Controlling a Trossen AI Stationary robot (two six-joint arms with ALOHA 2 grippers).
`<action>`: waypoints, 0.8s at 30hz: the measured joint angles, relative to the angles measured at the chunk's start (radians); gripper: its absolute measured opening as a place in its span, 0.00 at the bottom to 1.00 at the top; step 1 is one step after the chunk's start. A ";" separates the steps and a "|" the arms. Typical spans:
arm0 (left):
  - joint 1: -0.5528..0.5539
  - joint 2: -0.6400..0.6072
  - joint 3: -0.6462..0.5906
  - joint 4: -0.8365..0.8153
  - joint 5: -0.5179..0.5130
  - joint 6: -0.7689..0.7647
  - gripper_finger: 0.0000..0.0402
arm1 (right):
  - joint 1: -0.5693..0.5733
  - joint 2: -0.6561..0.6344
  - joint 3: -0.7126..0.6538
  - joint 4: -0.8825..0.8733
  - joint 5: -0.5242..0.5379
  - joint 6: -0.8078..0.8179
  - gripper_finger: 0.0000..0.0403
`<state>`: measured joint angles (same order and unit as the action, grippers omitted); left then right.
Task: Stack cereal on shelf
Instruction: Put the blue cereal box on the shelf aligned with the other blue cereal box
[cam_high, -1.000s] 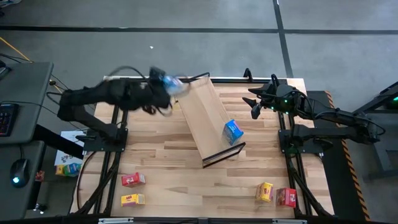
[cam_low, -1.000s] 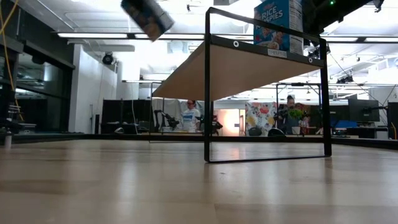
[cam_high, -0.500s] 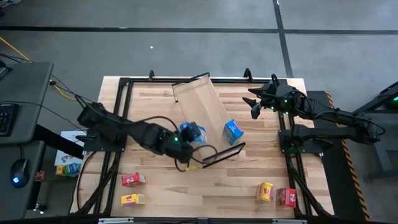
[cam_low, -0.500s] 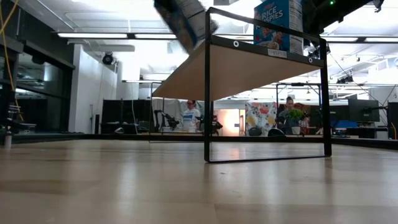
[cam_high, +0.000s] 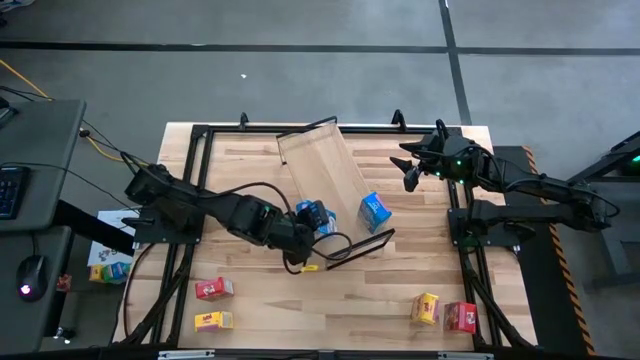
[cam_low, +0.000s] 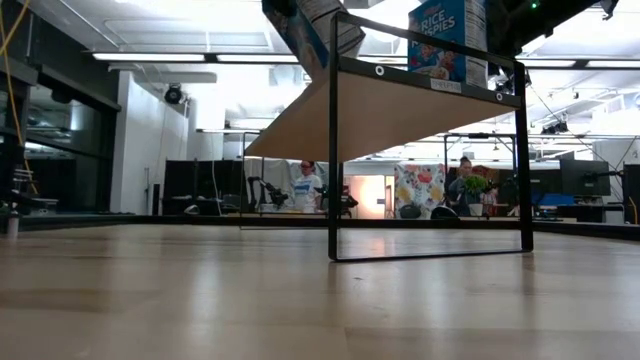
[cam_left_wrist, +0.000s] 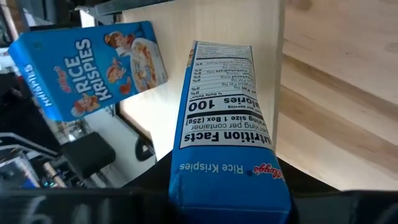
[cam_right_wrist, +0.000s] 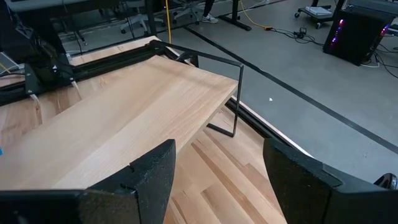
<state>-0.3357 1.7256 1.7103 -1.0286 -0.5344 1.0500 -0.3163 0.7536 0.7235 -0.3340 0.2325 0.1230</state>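
Red and yellow boxes, near left (cam_high: 213, 289) (cam_high: 212, 320): two cartons lie on the tabletop (cam_high: 300, 310) well apart from the shelf, untouched.

Left gripper (cam_high: 305, 222): reaching from the left edge to the shelf's left long side, clenched on a blue box.

Carried blue box (cam_left_wrist: 221, 137): held over the shelf's edge near its near end rail; in the low view its underside (cam_low: 310, 30) sits well below the top of the dark frame, not yet set down.

Shelf (cam_high: 325, 175): light-wood board in a thin dark frame, lying at an angle across the table's middle.

Placed blue box (cam_high: 375, 210): standing on the shelf's near end, printed front readable from the left wrist view (cam_left_wrist: 93, 68); the one carton already delivered.

Right gripper (cam_high: 412, 172): waiting at the far right of the table, fingers (cam_right_wrist: 149, 177) spread and holding nothing.

Yellow and red boxes, near right (cam_high: 427, 308) (cam_high: 460, 317): side by side on the tabletop, still to be collected.

Progress: by this count one of six is shelved, a second is arriving, and four remain on the table.
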 joint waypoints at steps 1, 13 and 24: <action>0.005 0.000 0.000 0.001 0.020 0.000 0.29 | 0.000 0.000 0.000 0.000 0.000 0.000 0.59; 0.050 0.000 0.000 0.032 0.052 0.003 0.42 | 0.000 0.000 0.000 0.000 0.000 0.000 0.59; 0.068 0.000 0.000 0.072 0.054 0.036 0.55 | 0.000 0.000 0.000 0.000 0.000 0.000 0.59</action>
<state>-0.2676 1.7256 1.7103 -0.9570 -0.4808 1.0858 -0.3164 0.7536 0.7235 -0.3340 0.2325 0.1230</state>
